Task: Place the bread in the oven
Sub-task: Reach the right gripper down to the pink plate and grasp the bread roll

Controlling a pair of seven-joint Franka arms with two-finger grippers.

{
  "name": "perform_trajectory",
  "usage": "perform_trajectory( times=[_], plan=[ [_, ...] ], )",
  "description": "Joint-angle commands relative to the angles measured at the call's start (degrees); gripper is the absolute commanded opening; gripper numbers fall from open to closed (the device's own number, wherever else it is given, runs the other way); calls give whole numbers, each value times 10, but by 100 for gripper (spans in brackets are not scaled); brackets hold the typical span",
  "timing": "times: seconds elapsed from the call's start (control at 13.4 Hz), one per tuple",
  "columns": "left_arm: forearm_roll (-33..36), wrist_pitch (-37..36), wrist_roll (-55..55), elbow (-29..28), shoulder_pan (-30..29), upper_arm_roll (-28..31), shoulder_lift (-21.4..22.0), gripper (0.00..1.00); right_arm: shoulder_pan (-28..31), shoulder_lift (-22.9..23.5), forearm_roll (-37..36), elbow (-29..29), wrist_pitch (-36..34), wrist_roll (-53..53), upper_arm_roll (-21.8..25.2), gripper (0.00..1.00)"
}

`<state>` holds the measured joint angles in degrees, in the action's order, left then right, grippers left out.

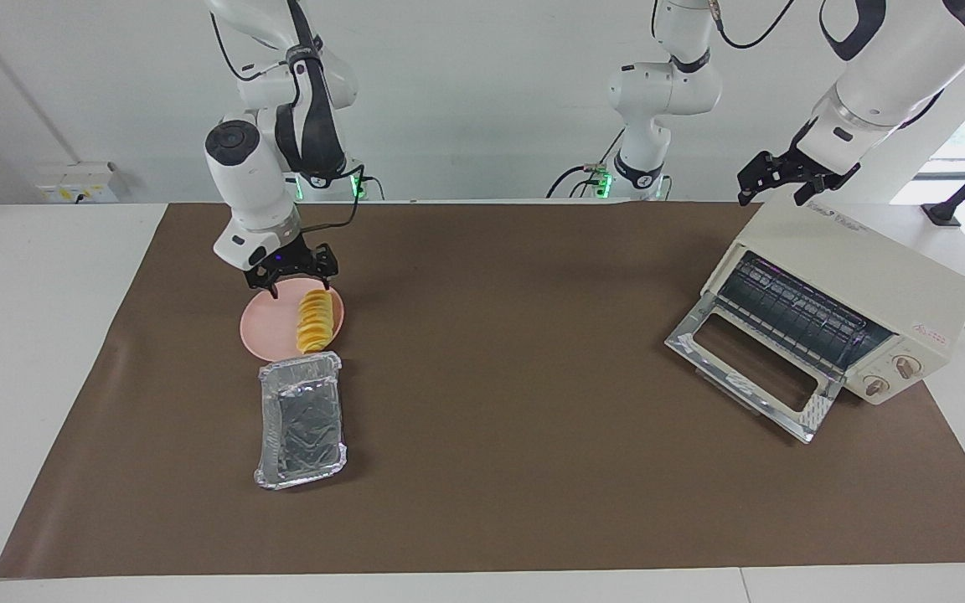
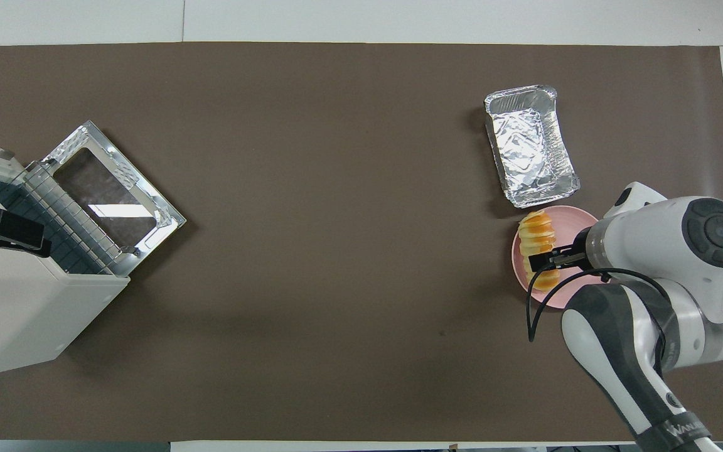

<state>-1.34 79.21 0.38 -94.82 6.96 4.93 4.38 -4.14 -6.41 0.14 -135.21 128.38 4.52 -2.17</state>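
1. The right end effector point(image 1: 298, 286) hangs over the round pink plate point(image 1: 266, 329), near the middle of the plate. Its fingers stand wide apart and hold nothing.
2. Just below this end effector, on the same plate, lies the small golden yellow-orange bread with ridged slices point(image 1: 314, 321). In the facing view the fingertips are just above the bread; I cannot tell if they touch it.
3. In the overhead view the right end effector point(image 2: 546, 257) covers a part of the bread point(image 2: 536, 230).
4. The crinkled silver foil tray point(image 1: 301, 419) lies farther from the robots than the right end effector, just beside the pink plate, on the brown mat point(image 1: 491, 352) that covers the table point(image 1: 30, 335).
5. The left end effector point(image 1: 784, 186) waits in the air over the top of the cream-white boxy toaster oven point(image 1: 859, 276). Its fingers also are wide and hold nothing.
6. The glass door point(image 1: 746, 368) of the oven is dropped down and open, below the left end effector, and the wire rack point(image 1: 792, 306) shows inside.
7. The bread is well apart from the oven, toward the right arm's end of the table.
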Motion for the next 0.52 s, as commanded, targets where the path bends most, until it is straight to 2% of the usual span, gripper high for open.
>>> perform_trajectory(
  times=[0.0,0.15,0.45],
  plan=[
    [5,9,-5,-12,-5,-4,13,100,8,29,-5,-16,61,1,-1,100],
    [5,9,-5,-12,-5,-4,13,100,9,44,-5,-23,106,-2,-1,100],
    [5,9,-5,-12,-5,-4,13,100,8,67,-5,-24,142,-4,-1,100]
  ],
)
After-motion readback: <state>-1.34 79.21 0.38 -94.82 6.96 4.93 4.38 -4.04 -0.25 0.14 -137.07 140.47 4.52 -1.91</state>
